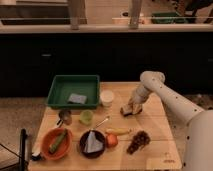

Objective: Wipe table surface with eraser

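Tool [132, 106] first: it sits low on the right part of the tabletop [155, 135], at the end of the white arm [170, 100] that bends down from the right side. It is right on top of the eraser [129, 110], a small dark block that moves along with it over the wood to the right of the white cup [106, 98]. I cannot tell if the tool is squeezing the eraser or just touching it, because the 2 blend together.

At the back left of the tabletop is a green tray [56, 90], and a flat grey-blue pad [77, 98] lies inside it. The white cup stands just beside the tray's right side. Near the middle is a small light green cup [86, 117], with a grey thing [64, 116] to its left that I cannot name.

At the front left is an orange bowl [46, 145] with something long and green [58, 142] in it. Next to it is a dark bowl [82, 146] holding a pale folded thing [92, 143]. An orange fruit [112, 141] touches that bowl's right side. A yellow banana [119, 132] lies just behind the fruit. A dark bunch of grapes [138, 141] lies to the right of them, in front of the eraser and apart from it.
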Controlling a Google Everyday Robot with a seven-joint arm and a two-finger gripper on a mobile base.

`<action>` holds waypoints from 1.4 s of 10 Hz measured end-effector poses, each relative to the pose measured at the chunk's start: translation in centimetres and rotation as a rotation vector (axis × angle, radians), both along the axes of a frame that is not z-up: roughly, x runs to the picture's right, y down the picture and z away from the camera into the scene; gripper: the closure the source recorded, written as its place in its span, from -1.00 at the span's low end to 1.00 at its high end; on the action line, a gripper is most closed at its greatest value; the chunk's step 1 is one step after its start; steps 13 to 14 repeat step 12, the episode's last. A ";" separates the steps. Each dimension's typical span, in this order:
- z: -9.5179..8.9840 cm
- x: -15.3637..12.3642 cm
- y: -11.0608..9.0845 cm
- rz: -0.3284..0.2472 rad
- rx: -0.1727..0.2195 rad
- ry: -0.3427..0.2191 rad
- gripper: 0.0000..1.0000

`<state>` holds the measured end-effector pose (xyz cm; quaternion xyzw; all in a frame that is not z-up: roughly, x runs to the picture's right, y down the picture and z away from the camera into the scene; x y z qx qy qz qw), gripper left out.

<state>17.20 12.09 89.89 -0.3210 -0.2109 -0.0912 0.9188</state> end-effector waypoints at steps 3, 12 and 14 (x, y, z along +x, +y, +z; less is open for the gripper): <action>-2.3 -2.3 0.7 -0.046 0.014 -0.086 1.00; -4.0 2.4 3.7 -0.063 -0.039 -0.025 1.00; -4.0 2.4 3.7 -0.063 -0.039 -0.025 1.00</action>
